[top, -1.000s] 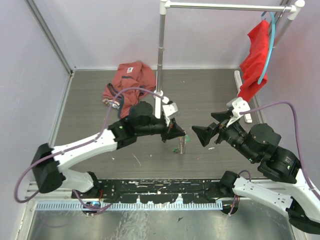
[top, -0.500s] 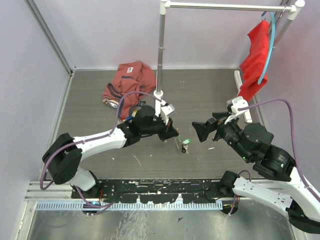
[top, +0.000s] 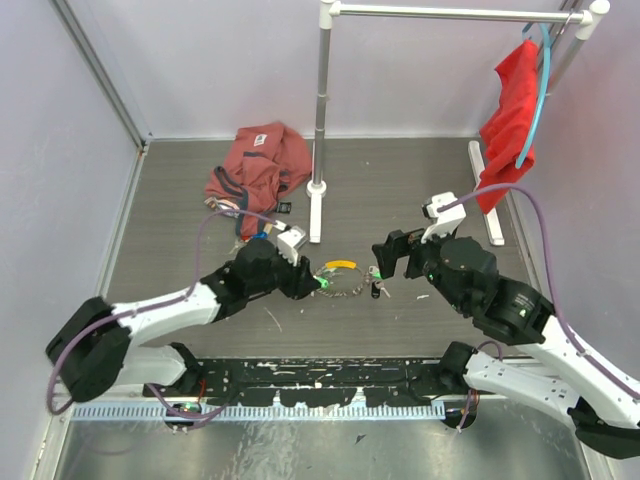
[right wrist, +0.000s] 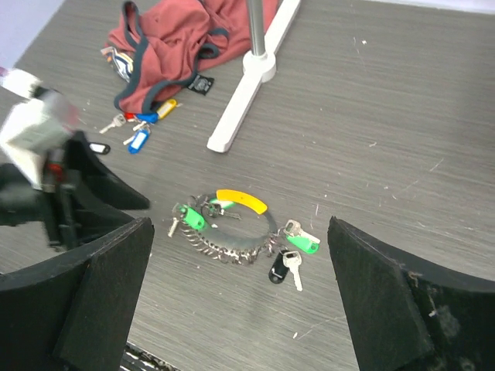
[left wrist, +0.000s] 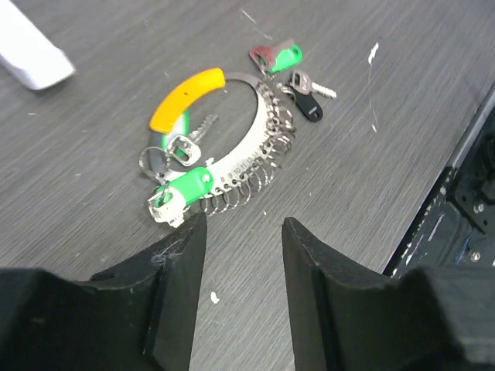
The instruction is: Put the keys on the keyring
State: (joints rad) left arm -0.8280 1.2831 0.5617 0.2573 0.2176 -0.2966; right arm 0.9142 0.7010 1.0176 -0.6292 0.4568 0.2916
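1. far left, beside the red garment [right wrist: 178, 39], a cluster of loose keys [right wrist: 139, 127] lies well apart from the ring. blue, yellow and black tags show, at least four keys, too small to count surely.
2. the left gripper [left wrist: 242, 224] hovers low just beside the keyring [left wrist: 251, 151], jaws parted and empty.
3. one keyring lies flat on the table [left wrist: 387, 154] between the two arms, with one yellow-orange tag [left wrist: 186, 97]. two green tags sit at its end; whether they are threaded cannot be told.
4. two keys lie just beside the ring: one green-tagged key [left wrist: 276, 56] and one black-tagged key [left wrist: 308, 107].
5. the right gripper [right wrist: 240, 224] hangs above the ring, spread wide, holding nothing.
6. the step in hand looks like a pause between grasps. the next move likely calls for one gripper to steady the ring while the other pinches a nearby key by its tag.
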